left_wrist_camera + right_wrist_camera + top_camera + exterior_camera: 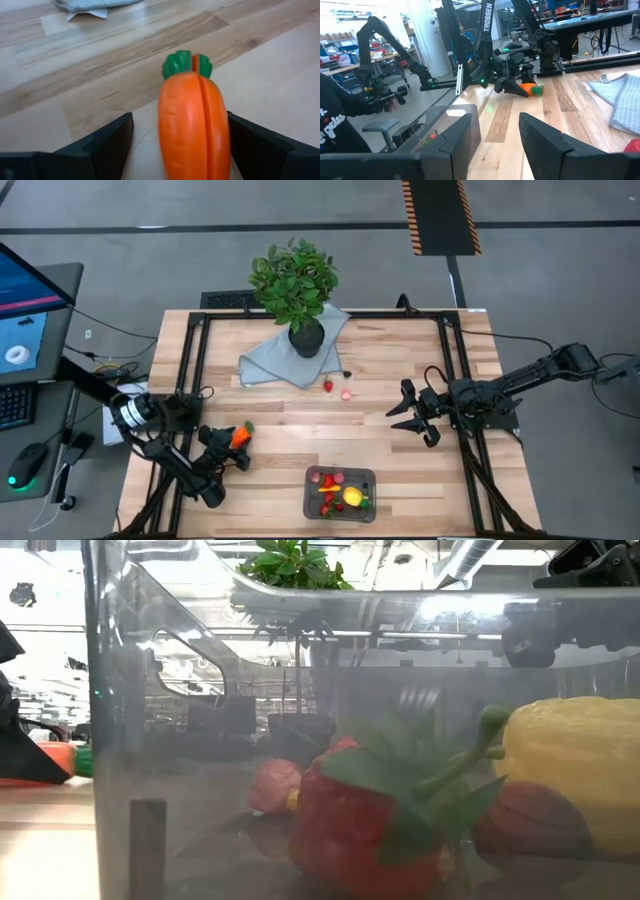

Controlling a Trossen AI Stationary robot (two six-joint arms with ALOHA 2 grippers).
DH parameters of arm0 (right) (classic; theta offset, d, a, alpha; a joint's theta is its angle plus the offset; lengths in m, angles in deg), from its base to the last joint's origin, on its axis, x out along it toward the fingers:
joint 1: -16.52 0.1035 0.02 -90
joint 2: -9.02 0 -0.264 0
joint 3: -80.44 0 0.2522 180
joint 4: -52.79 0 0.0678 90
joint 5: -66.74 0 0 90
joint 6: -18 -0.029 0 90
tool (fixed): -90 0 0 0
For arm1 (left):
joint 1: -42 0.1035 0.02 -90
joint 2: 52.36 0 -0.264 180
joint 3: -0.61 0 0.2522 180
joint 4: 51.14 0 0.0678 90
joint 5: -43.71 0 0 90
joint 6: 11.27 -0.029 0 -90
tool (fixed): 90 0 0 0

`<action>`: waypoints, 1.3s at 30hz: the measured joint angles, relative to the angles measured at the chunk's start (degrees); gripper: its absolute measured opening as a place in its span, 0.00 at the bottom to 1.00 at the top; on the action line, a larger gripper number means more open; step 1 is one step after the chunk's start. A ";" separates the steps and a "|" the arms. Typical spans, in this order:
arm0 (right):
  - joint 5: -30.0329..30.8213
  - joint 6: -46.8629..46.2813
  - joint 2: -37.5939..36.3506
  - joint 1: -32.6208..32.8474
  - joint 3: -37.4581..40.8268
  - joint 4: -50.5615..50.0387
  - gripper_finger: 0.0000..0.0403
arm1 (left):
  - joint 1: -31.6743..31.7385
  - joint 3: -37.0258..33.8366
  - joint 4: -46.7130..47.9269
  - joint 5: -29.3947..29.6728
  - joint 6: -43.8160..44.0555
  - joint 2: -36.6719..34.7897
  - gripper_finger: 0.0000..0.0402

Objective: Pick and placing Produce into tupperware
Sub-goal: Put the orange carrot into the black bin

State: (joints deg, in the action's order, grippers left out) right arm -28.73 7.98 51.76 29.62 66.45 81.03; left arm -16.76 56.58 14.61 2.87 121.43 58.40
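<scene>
Tupperware (340, 493) is sitting at the near table edge, and you are seeing it holding a lemon (352, 497), a strawberry (327, 487) and other small pieces; the low view is looking straight through its wall (130, 740). "TROSSEN" is reading down an arm link (486, 20) in the right wrist view. Your left gripper (236, 445) is hovering left of the tub, with a carrot (192, 125) between its open fingers (107, 145). Your right gripper (408, 416) is waiting with jaws partly open at the table's right side. Two pieces, a strawberry (327, 386) and a pink berry (346, 393), are lying just beside the cloth (275, 360).
</scene>
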 joint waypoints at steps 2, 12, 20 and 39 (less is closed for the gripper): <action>0.00 0.00 -0.01 0.00 0.00 0.00 0.46 | 0.07 0.02 -0.25 0.43 -0.57 0.00 0.73; 0.00 0.00 0.00 0.00 0.00 -0.01 0.46 | 0.05 0.00 -0.72 0.71 -1.01 0.00 0.63; 0.00 0.00 0.00 0.00 0.00 -0.02 0.46 | 0.04 0.00 -2.30 3.97 -0.96 0.00 0.38; 1.32 -0.02 -0.01 0.00 -0.01 -0.04 0.47 | 8.10 11.61 -2.95 24.27 -18.54 -0.02 0.46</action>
State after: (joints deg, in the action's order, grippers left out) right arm -27.42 7.96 51.75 29.62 66.44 81.00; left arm -8.66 68.19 11.66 27.13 102.89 58.38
